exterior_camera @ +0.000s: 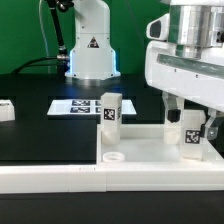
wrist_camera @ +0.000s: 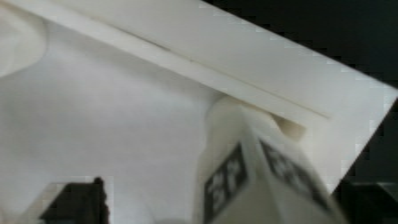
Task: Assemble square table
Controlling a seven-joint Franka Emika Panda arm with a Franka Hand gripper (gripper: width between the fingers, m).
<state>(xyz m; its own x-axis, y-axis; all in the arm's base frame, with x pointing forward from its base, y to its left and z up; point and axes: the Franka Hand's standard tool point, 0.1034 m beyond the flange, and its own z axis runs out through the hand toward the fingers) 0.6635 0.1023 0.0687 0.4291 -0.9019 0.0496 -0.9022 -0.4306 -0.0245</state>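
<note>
The step in hand is judged to be fitting a leg into a corner socket of the square top (exterior_camera: pixel 160 160), which lies rim-up on the black table (exterior_camera: pixel 50 135). The gripper (exterior_camera: pixel 191 125) hangs over the top's near corner on the exterior view's right, its jaws spread wide on either side of an upright tagged leg (exterior_camera: pixel 192 138) and holding nothing. In the wrist view, one dark finger (wrist_camera: pixel 80 200) stands clear of that leg (wrist_camera: pixel 258 175), which sits tight in the angle of the raised rim (wrist_camera: pixel 214 80). A second leg (exterior_camera: pixel 110 112) stands upright at the top's far corner on the exterior view's left; whether it is fully seated cannot be told. An open socket (exterior_camera: pixel 113 157) shows at the top's near corner on that same side. The marker board (exterior_camera: pixel 75 106) lies beyond the top. The next move calls for either closing on the leg again to turn it home, or lifting straight up clear of it before fetching another leg.
</note>
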